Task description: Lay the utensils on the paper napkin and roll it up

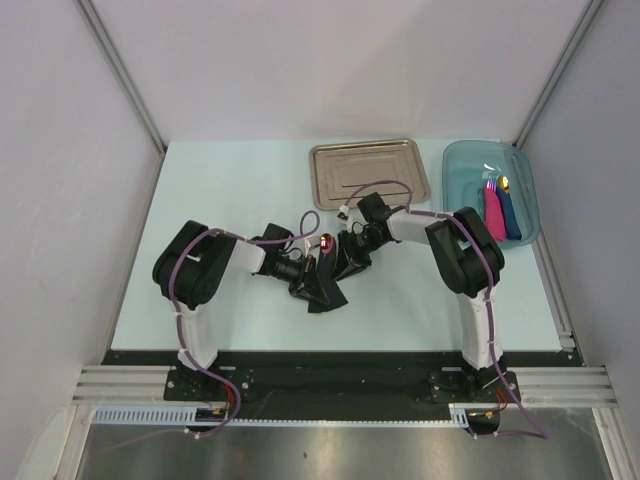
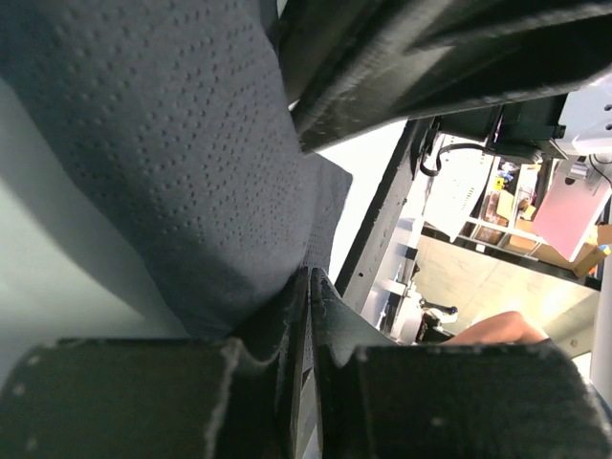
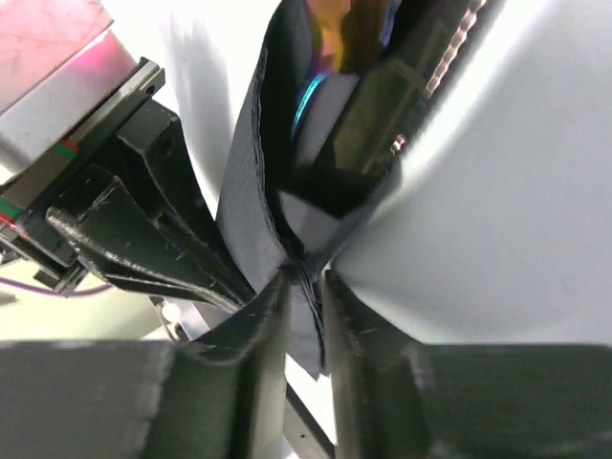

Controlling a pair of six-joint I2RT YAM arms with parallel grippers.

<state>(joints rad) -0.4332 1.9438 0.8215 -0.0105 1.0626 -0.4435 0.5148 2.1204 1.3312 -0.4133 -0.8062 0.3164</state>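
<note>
The black paper napkin (image 1: 326, 290) is lifted and partly wrapped at the table's middle, between both grippers. My left gripper (image 1: 303, 270) comes from the left; in its wrist view the jaws (image 2: 311, 287) pinch the napkin's embossed sheet (image 2: 191, 163). My right gripper (image 1: 342, 260) reaches in from the right, and its jaws (image 3: 304, 282) hold the folded edge of the napkin (image 3: 251, 191). The shiny orange-red end of one of the utensils (image 1: 328, 242) sticks out of the wrap's far end and glints inside the fold (image 3: 330, 33). A dark piece (image 3: 378, 115) lies beside it, the rest hidden.
A steel tray (image 1: 370, 172) lies at the back centre. At the back right a clear blue bin (image 1: 470, 170) holds a pink roll (image 1: 494, 215) and a dark blue roll (image 1: 511, 215). Grey walls enclose the table on three sides.
</note>
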